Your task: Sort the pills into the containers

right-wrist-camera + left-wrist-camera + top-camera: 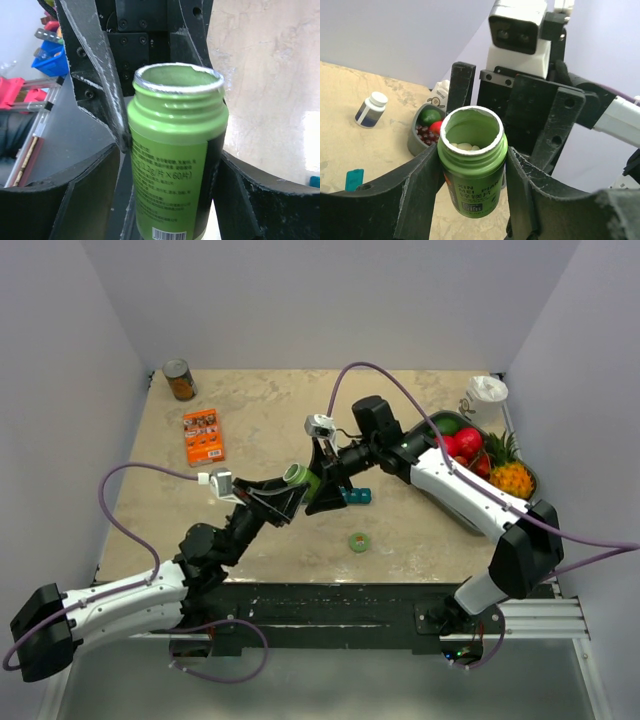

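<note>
A green pill bottle [297,475] [472,160] [175,165] hangs uncapped above the table's middle, with pale pills [465,146] lying inside. My left gripper [287,498] [474,165] is shut on its body, a finger pressed to each side. My right gripper [322,486] [170,160] straddles the same bottle from the far side and stands open, with a gap at its left finger. The teal containers [357,497] lie on the table just right of the grippers, mostly hidden by the right arm. One teal end shows in the left wrist view [354,178].
A green cap [359,541] lies on the table near the front. A grey fruit tray [531,480] [415,142] sits at the right. A white bottle with a white cap [370,109] stands on the table. An orange box [203,435] and a can [180,380] are at the back left.
</note>
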You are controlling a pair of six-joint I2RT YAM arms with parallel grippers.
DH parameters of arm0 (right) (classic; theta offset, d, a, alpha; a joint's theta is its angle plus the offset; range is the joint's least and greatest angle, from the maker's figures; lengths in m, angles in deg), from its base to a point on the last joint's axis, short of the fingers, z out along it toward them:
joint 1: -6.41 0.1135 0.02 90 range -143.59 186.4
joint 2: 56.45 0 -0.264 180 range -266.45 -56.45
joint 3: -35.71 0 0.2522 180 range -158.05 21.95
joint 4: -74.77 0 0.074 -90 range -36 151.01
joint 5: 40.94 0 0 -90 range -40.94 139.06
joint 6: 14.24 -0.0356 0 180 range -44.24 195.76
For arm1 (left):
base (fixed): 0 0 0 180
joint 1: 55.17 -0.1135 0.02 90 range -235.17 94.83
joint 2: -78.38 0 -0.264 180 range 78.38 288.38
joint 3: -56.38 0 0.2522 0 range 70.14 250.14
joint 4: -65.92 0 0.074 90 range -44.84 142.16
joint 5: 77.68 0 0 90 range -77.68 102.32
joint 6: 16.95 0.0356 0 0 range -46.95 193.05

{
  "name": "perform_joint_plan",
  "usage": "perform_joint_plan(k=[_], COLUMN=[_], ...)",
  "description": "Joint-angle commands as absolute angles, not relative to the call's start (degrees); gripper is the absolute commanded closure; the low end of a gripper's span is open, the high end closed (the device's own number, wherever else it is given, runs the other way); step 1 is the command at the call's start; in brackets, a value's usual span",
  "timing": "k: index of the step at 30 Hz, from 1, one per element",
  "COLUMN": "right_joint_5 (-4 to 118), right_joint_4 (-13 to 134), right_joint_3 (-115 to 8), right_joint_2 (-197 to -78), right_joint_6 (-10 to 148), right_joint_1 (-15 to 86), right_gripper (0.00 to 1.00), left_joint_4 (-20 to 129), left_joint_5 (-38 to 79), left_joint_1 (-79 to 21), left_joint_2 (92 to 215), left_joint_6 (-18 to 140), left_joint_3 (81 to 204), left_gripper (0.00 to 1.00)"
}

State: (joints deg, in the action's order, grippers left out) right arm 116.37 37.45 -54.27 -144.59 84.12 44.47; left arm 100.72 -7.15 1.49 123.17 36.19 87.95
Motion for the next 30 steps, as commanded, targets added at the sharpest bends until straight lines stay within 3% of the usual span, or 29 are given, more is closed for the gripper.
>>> perform_joint_plan(k=[1,18,20,23,24,29,30], right_joint_5=[120.2,123.2,123.5,124.0,124.0,122.2,119.9], right_joint_4=[45.7,54.1,54.9,56.1,56.1,50.2,47.6], right_joint_3=[-52.7,-51.1,-50.7,-50.4,-50.4,-51.2,-51.7], right_joint_2=[-144.3,-145.0,-145.2,-145.1,-145.1,-144.0,-143.7], right_joint_6=[76.2,66.6,65.9,65.0,65.1,71.4,74.2], right_joint_1=[44.1,43.7,43.6,43.6,43.7,43.1,43.0], right_gripper=[0.32,0.41,0.47,0.64,0.74,1.0,1.0], left_joint_4=[113.8,122.8,123.6,123.8,123.8,120.6,119.2], left_joint_5=[-8.3,-9.0,-9.0,-8.9,-8.9,-8.2,-8.1], left_joint_1=[1.4,2.0,2.0,2.1,2.1,2.1,2.1], left_joint_2=[123.0,125.7,126.2,126.2,126.2,124.1,123.4], left_joint_6=[36.6,36.7,36.7,37.1,37.4,39.0,39.7], left_joint_3=[86.8,83.5,83.4,83.4,83.4,83.8,83.9], left_gripper=[1.0,1.0,1.0,1.0,1.0,0.99,0.85])
